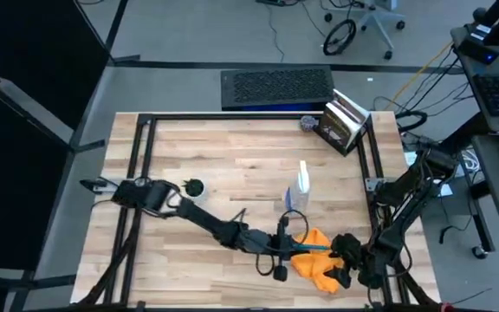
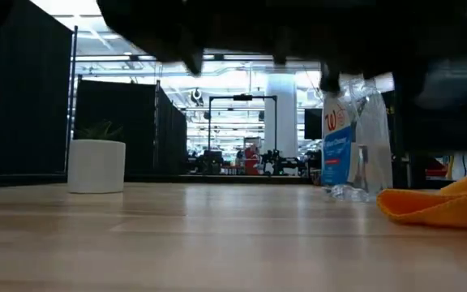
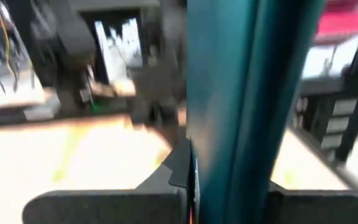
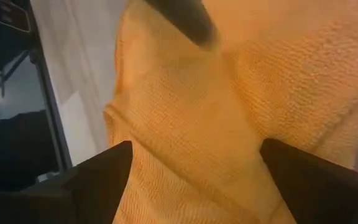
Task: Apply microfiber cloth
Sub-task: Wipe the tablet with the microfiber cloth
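Note:
The orange microfiber cloth [image 1: 316, 267] lies bunched on the wooden table near its front right, and shows in the low view [image 2: 448, 203] resting on the tabletop. My right gripper [image 1: 343, 263] is at the cloth's right side, with cloth showing in the gap between its fingers [image 4: 191, 149]. My left gripper [image 1: 282, 251] reaches in from the left and is shut on a thin teal-edged slab [image 1: 313, 247]. From above the slab shows edge-on over the cloth. My left gripper pinches the teal slab [image 3: 229, 155] between its two fingers; the slab runs straight out from between them. Which part of the slab it has cannot be told. My right gripper has its two fingers wide open over the cloth, with no bunch gripped between them. The cloth's lower part lies on the table.
A clear spray bottle [image 1: 302, 186] stands just behind the cloth, also in the low view [image 2: 343, 146]. A small white pot [image 2: 96, 166] sits left of centre. A box of books [image 1: 345, 123] and a dark mat [image 1: 275, 87] are at the far edge. Black frame rails [image 1: 137, 173] line both sides.

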Controlling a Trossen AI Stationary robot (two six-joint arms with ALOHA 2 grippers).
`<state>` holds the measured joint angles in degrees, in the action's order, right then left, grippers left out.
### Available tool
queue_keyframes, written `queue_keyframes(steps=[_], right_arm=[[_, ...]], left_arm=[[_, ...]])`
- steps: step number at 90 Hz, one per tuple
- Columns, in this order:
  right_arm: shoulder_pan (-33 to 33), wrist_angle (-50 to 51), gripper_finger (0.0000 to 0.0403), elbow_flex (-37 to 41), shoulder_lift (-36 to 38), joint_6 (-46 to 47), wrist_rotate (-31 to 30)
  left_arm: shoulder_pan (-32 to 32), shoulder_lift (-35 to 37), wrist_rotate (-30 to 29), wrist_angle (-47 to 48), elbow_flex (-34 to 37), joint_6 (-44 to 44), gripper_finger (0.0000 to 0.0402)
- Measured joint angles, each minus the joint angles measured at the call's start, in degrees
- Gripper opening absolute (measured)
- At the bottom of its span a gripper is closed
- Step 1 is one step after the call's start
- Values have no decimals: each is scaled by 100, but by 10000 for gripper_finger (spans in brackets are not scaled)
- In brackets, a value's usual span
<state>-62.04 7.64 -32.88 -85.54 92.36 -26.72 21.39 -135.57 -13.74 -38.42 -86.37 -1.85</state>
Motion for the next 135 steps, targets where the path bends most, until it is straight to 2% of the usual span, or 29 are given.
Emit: queue_keyframes(steps=[19, 34, 53, 63, 83, 93, 101, 112, 123, 135], right_arm=[[0, -2, 352, -62, -7, -6, 7], [2, 34, 352, -68, -7, -34, -2], [7, 61, 352, -71, -7, -135, -22], [9, 68, 352, -71, -7, -149, -39], [9, 72, 352, -71, -7, -177, -39], [7, 77, 352, -71, -7, -221, -37], [7, 79, 352, -71, -7, -320, -42], [11, 92, 352, -71, -7, -406, -119], [24, 88, 352, -71, -7, -452, -219], [33, 85, 352, -71, -7, -354, -221]], left_arm=[[-44, 109, -90, 680, -68, 245, 6], [-26, 238, -198, 648, -39, -176, 6], [-138, 233, -136, 1000, -57, 335, 6], [-82, 312, -164, 950, -37, 59, 6], [62, 958, -244, 1492, -28, 287, 6], [312, 1633, -593, 2486, -46, 589, 6], [502, 2117, -840, 3924, -47, 1123, 6], [612, 2492, -859, 6030, -43, 1890, 6], [567, 2570, -381, 7094, -39, 2213, 6], [301, 2456, 1240, 7223, -39, 2031, 6]])
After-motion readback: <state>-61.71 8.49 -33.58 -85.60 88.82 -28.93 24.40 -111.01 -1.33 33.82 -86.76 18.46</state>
